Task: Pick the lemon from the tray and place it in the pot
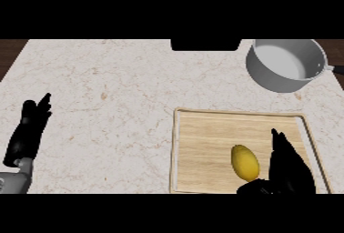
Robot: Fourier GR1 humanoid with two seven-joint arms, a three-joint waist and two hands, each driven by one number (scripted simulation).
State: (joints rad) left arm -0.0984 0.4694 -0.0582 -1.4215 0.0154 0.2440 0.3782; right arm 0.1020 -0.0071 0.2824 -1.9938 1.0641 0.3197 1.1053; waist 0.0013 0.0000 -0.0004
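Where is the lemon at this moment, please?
In the head view, the lemon lies on the wooden tray at lower right, beside the right hand.

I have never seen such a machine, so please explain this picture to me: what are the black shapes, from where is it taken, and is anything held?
The picture looks down from the robot's head at a counter. The black shapes are its hands. The left robot hand rests open near the left edge. The right robot hand is open over a wooden tray, just beside a yellow lemon lying on it. A grey pot stands beyond the tray. Nothing is held yet.
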